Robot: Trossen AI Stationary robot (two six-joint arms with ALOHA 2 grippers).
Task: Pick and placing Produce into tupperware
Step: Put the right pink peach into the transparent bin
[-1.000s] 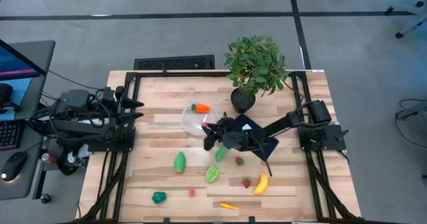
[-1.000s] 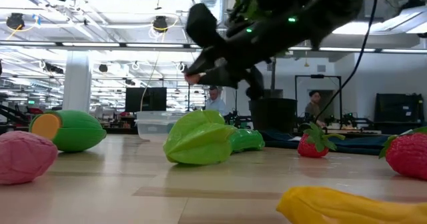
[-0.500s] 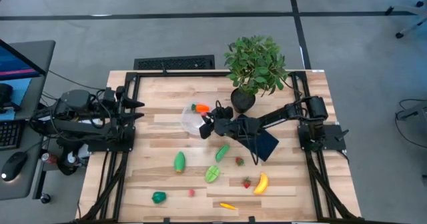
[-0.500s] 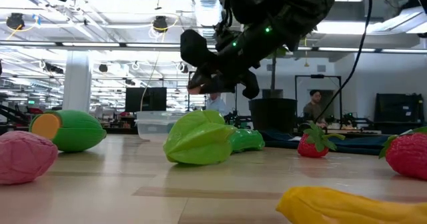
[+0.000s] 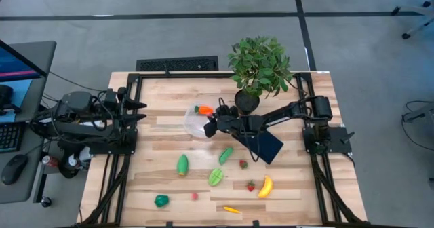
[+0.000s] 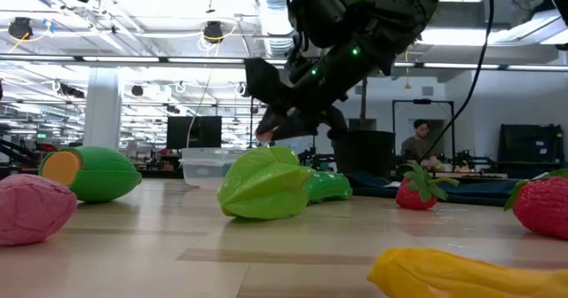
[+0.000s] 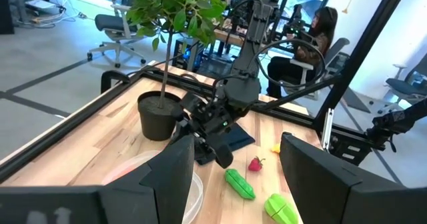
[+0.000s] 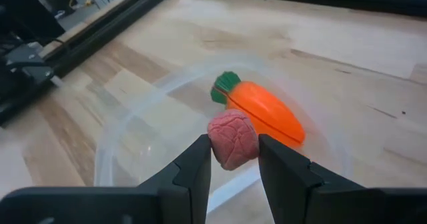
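Hovering over the clear tupperware [image 5: 196, 121], the right gripper [image 8: 234, 159] is pinching a small pink bumpy fruit [image 8: 232, 139] between its two fingers. That bowl sits mid-table, just left of the potted plant [image 5: 258, 68]. An orange carrot [image 8: 263, 111] already lies in it at the far side, flat on its side, long axis running left-right with the green top pointing left. Right arm stretches across a dark blue flat rectangle [image 5: 266, 145], with the plant pot close behind its elbow, so it's a tight spot. Nearer the front edge lie a green cucumber [image 5: 226, 155], a green fruit with an orange end [image 5: 182, 164], a star-shaped green one [image 5: 215, 178], strawberries [image 5: 243, 163], a banana [image 5: 265, 186] and a green pepper [image 5: 161, 201]. Left gripper [image 7: 237, 164] waits at the left edge, fingers spread, nothing in them.
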